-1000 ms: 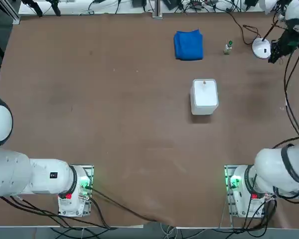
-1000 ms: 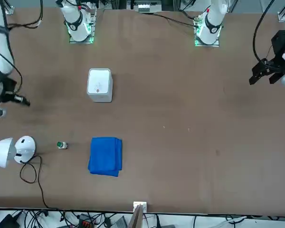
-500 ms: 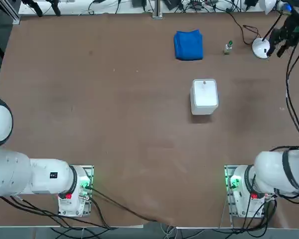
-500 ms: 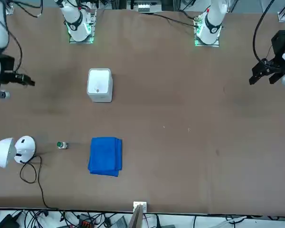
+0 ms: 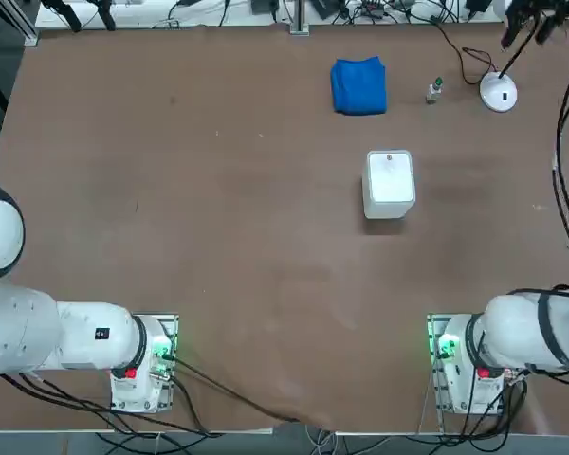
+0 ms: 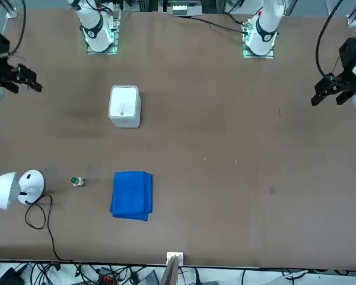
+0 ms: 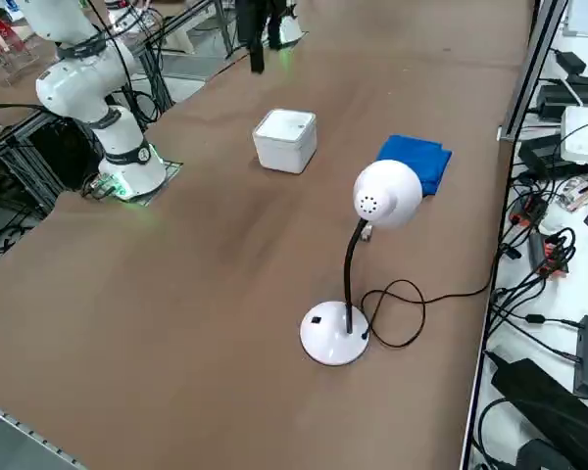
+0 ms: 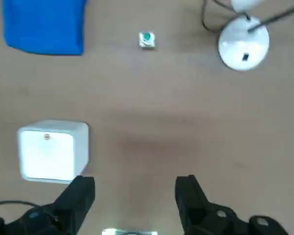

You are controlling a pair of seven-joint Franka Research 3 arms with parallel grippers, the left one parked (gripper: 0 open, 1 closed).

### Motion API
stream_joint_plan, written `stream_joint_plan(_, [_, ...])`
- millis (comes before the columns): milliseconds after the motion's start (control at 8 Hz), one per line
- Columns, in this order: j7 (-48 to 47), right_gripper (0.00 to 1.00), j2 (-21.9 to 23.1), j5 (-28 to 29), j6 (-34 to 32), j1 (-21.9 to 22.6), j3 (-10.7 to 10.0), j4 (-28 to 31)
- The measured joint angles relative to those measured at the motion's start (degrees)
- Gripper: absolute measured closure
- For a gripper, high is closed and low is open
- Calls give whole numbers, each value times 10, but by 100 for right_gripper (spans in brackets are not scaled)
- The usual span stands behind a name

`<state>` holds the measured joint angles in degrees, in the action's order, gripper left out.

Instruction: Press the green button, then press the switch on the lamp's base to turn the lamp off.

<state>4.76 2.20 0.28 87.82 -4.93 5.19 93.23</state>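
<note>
A: How are the fingers point(image 8: 81, 196) of the right gripper point(image 8: 134, 198) seen?

B: They are spread wide, nothing is held, high above the table point(image 5: 218, 237).

A: What is done?

B: It cannot be told. The button point(image 5: 435, 90) is at 9 o'clock of the lamp's base point(image 5: 499, 93); neither is touched.

A: The count?

B: One button, one lamp point(image 7: 358, 269), one box point(image 5: 390, 183), one cloth point(image 5: 358, 85).

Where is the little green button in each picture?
Top view: the green button sits near the far edge, between the blue cloth and the lamp's base.
Front view: lower left, same neighbours.
Right side view: hidden behind the lamp's head.
Right wrist view: visible, between cloth and base.
Shared landmark: the blue cloth.
</note>
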Motion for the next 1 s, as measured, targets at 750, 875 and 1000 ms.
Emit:
stream_joint_plan(750, [-55, 0, -37, 3, -3, 36, 1, -38])
stream_joint_plan(875, [-61, 0, -37, -6, -3, 45, 1, -38])
stream_joint_plan(1000, [-63, 0, -36, -7, -4, 48, 1, -38])
